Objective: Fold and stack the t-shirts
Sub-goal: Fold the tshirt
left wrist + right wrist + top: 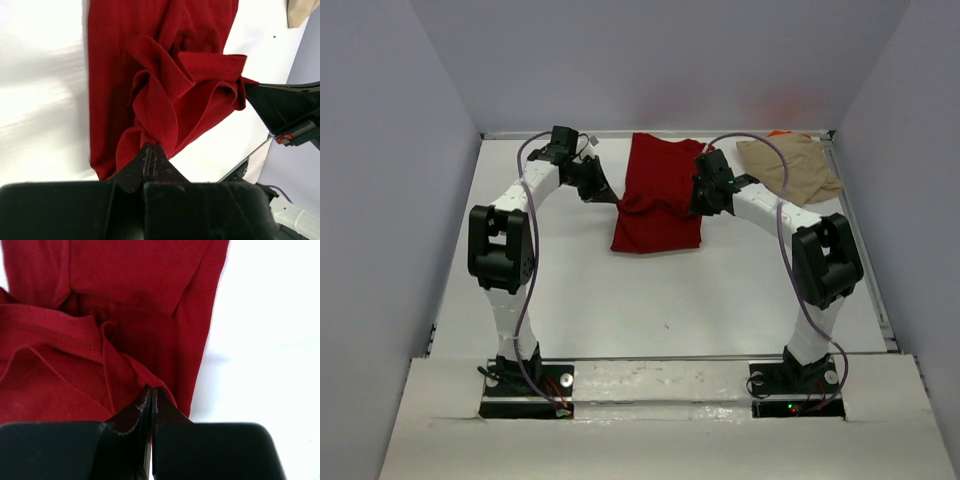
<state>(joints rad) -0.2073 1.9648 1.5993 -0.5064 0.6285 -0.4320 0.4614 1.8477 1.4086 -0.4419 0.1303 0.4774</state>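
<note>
Two grippers pinching dark red t-shirt [658,195], lying upper centre of top view on white table [670,300]. Left gripper [150,151] fingers pressing together on bunched fold at left edge of shirt. Right gripper [151,392] fingers clamping together on hemmed fold at right edge. Cloth between both grips standing up in rumpled ridges; upper part lying flat. Tan t-shirt [790,168] sitting folded in upper right corner, well apart from red one. Orange fabric sliver [782,133] peeking out at tan shirt's upper edge.
</note>
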